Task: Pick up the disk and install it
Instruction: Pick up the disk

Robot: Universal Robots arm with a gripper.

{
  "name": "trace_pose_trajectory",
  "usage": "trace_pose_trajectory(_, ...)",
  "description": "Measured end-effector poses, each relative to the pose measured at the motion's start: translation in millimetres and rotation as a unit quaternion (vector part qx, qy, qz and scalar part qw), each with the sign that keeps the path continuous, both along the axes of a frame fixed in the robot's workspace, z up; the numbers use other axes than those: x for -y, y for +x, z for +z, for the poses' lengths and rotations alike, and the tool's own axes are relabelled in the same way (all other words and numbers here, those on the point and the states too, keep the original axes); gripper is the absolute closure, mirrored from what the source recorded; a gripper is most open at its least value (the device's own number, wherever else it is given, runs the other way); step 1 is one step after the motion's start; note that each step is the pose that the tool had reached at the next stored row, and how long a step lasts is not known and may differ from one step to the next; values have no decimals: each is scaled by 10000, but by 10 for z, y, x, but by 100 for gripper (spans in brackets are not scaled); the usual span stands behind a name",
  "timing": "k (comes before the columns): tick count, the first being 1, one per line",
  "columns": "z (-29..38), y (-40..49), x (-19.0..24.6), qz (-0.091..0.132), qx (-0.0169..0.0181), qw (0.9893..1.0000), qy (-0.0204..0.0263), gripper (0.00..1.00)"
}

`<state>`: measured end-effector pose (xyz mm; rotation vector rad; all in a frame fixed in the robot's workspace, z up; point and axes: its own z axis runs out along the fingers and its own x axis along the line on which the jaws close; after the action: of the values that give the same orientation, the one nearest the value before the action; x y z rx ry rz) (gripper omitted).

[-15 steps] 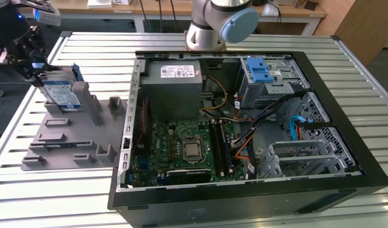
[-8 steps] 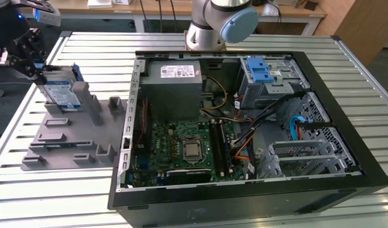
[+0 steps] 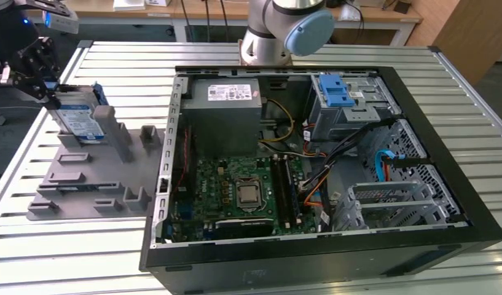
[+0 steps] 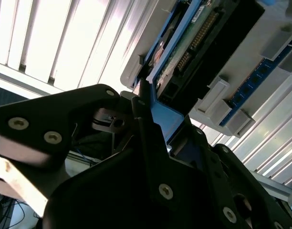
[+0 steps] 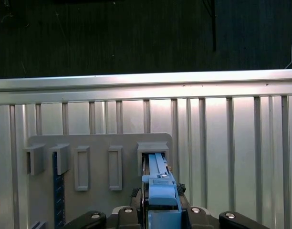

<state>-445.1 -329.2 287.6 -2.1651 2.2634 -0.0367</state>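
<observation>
The disk (image 3: 78, 121), silver with a white-and-blue label and a blue carrier frame, stands on edge in a slot of the grey holder plate (image 3: 78, 178) at the exterior view's left. My gripper (image 3: 47, 91) is at the disk's upper end, its jaws closed on the blue frame. In the second wrist view a thin dark finger (image 4: 142, 112) presses against the blue frame, with the disk's circuit-board side (image 4: 193, 33) beyond it. In the first wrist view the blue-framed edge of the disk (image 5: 158, 183) runs between the jaws of the gripper (image 5: 160, 217) into the holder plate (image 5: 98, 143).
An open computer case (image 3: 447, 184) lies on the slatted metal table (image 3: 480, 110), to the right of the holder in the exterior view. Inside are a grey power-supply box (image 3: 226, 101), a motherboard (image 3: 243, 190) and a drive cage with a blue latch (image 3: 337, 92). The arm's base (image 3: 284, 31) stands behind the case.
</observation>
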Motion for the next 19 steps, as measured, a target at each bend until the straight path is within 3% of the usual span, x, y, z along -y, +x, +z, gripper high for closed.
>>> trace_pose_trajectory(12,0,0,1,109,0,9999,0,64)
trace_pose_trajectory(15,0,0,1,109,0,9999,0,62)
trace_pose_trajectory(16,0,0,1,109,0,9999,0,56)
trace_pose_trajectory(19,0,0,1,109,0,9999,0,56)
